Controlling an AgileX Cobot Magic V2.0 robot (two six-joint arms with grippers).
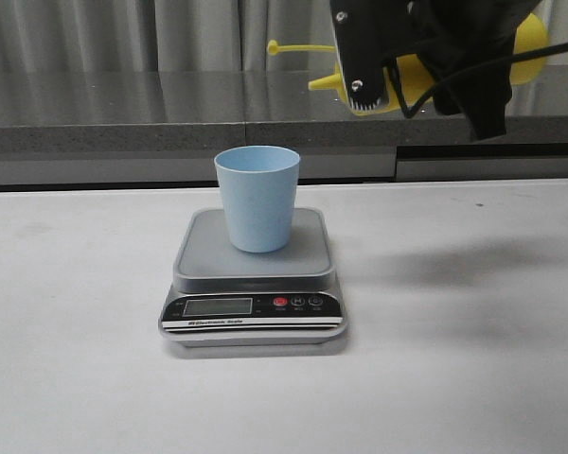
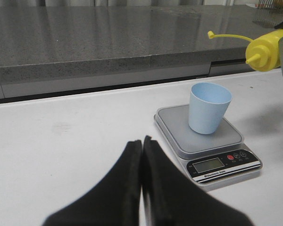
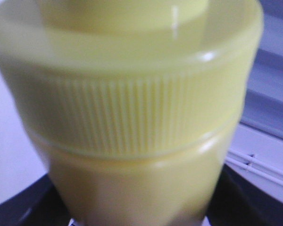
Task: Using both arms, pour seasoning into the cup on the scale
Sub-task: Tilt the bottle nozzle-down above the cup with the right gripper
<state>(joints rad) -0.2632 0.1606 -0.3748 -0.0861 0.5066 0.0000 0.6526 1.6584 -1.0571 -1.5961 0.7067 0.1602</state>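
The right claw was clamped on the seasoning bottle, right of the cup. The nozzle should arrive above the rim before tipping further.

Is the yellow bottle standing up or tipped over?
Tipped. The yellow bottle lies sideways in the air, nozzle pointing toward the cup, held by the right pincer.

Front cam faces forward over my table, level and mid-range, scale dead centre. My left wrist cam sits low at about 7 o'clock of the scale, aimed toward 1 o'clock; it shares scale, cup and the bottle with the front cam. My right wrist cam is jammed against the bottle's ribbed collar; yellow fills the frame.
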